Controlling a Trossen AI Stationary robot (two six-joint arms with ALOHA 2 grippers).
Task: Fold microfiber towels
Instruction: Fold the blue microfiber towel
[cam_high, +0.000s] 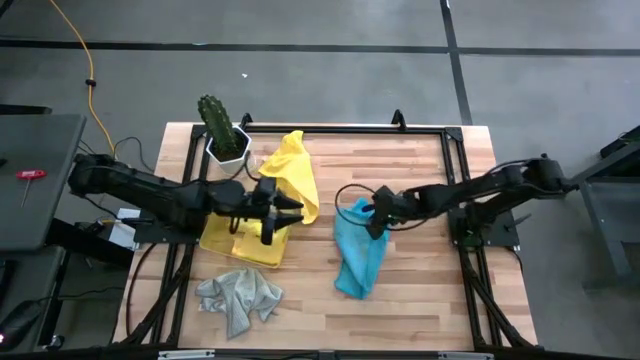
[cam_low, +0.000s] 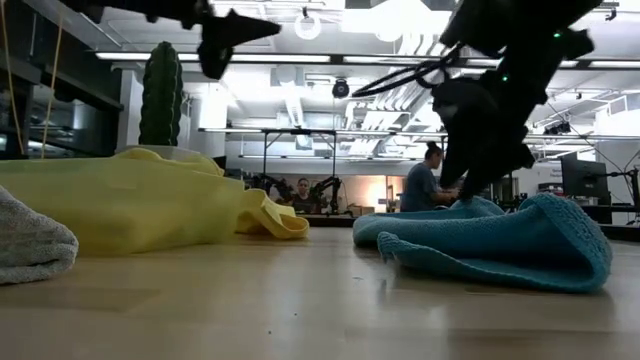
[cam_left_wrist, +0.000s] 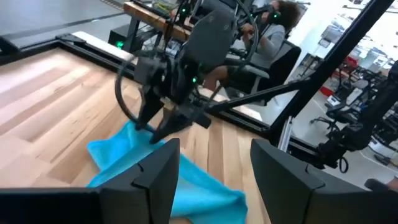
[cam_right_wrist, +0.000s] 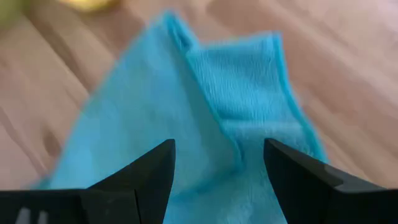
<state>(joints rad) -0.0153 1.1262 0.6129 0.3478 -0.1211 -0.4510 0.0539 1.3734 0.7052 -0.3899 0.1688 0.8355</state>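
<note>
From above, the wooden table (cam_high: 420, 290) carries a turquoise towel (cam_high: 360, 255) near its middle, a yellow towel (cam_high: 290, 170) draped over a yellow tray (cam_high: 240, 250) to the left, and a crumpled grey towel (cam_high: 240, 297) near the front-left edge. A potted cactus (cam_high: 218, 125) stands at the back-left corner. The left gripper (cam_high: 292, 212) hovers over the tray, jaws open and empty; the right gripper (cam_high: 366, 214) sits at the turquoise towel's upper edge.

At table height, the turquoise towel (cam_low: 500, 240) lies bunched on the right with the right gripper (cam_low: 490, 165) just above it — the yellow towel (cam_low: 140, 205) spreads on the left.

The left wrist view shows the right gripper (cam_left_wrist: 163, 127) just above the turquoise towel (cam_left_wrist: 193, 193).

The right wrist view shows its jaws spread wide, just above the folded turquoise towel (cam_right_wrist: 205, 112) — nothing clamped.
</note>
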